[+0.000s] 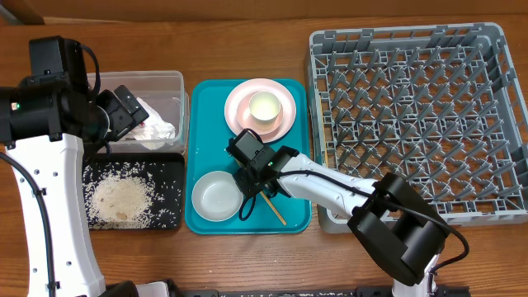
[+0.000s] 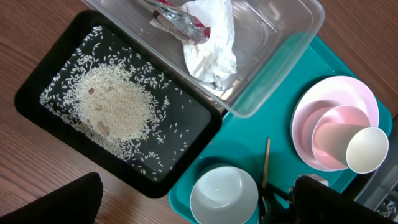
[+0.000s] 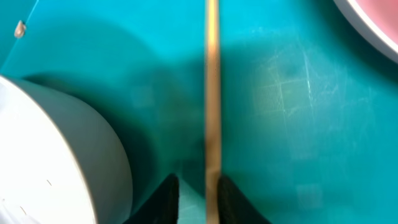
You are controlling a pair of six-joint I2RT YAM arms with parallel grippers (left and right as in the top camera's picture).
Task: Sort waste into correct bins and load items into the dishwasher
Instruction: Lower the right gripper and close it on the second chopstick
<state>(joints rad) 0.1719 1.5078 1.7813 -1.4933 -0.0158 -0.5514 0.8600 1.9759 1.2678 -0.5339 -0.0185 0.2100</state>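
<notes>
Jaws on the right gripper (image 3: 198,198): squeezed narrow either side of a wooden chopstick (image 3: 211,93), flat on the teal tray (image 1: 297,219) just beside the white bowl (image 1: 216,196). Can't tell if actually pinching yet. Left gripper (image 1: 128,107): spread wide, nothing in it, hovering over the clear tub (image 1: 177,81) with the napkin (image 1: 158,128). Dish rack (image 1: 412,124) empty so far. Risky bit imo: grabbing such a thin stick, seemingly near its middle, so could easily pivot or slip out on the lift, or nudge that bowl. Might also snag on the rack pegs going in
</notes>
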